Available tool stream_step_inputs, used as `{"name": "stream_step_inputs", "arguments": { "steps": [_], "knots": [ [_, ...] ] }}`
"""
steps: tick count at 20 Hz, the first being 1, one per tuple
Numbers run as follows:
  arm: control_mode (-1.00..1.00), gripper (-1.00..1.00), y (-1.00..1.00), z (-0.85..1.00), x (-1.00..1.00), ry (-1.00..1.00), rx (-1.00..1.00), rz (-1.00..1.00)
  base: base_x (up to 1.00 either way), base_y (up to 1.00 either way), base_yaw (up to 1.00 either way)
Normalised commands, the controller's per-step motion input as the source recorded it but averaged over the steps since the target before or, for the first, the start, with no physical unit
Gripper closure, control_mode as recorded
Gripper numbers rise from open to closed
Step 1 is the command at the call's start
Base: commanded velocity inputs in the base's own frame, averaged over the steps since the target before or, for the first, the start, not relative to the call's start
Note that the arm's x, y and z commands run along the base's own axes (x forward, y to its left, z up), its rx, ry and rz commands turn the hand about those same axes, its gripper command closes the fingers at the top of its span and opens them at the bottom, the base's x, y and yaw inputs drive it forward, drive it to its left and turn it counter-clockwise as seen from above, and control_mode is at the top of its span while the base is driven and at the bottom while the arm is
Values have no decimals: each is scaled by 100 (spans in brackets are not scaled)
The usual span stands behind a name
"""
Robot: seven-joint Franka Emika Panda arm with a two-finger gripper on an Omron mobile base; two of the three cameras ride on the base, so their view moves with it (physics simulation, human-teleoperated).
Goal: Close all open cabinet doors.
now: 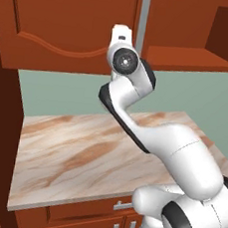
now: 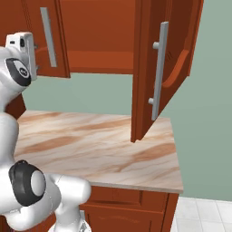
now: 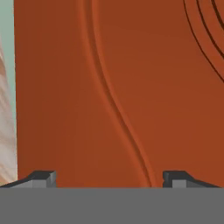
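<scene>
Fingers [image 3: 43,178] stand released and wide apart at the bottom of the hand view, with nothing between them, facing the raised, arch-edged panel of a reddish-brown cabinet door [image 3: 131,87] at close range.

Largest in the base views is the marbled surface [image 2: 90,145], spread across the middle of both frames below the wall cabinets. Above it, in the right base view, one cabinet door [image 2: 149,68] swings far out over the surface at the centre right, its long grey bar handle [image 2: 158,68] facing the camera; a second door [image 2: 45,36] at upper left looks ajar as well. In the left base view the arm's wrist sits high against a door [image 1: 66,25] in the upper left, next to a grey handle [image 1: 143,24].

Risk, as I judge it: a push on the panel with spread fingers could slide off the arched moulding, or shut only this door while the wide-open one at centre right stays out, leaving the task unfinished.
</scene>
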Motion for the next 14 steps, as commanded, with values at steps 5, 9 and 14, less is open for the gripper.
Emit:
{"name": "stream_step_inputs", "arguments": {
  "steps": [5,9,14],
  "knots": [
    [-100,-100,-17,-12,81,0,3,6,0,0,0],
    [-100,-100,-17,-7,77,0,3,6,0,0,0],
    [-100,-100,-13,-1,61,2,2,5,0,0,0]
  ]
}}
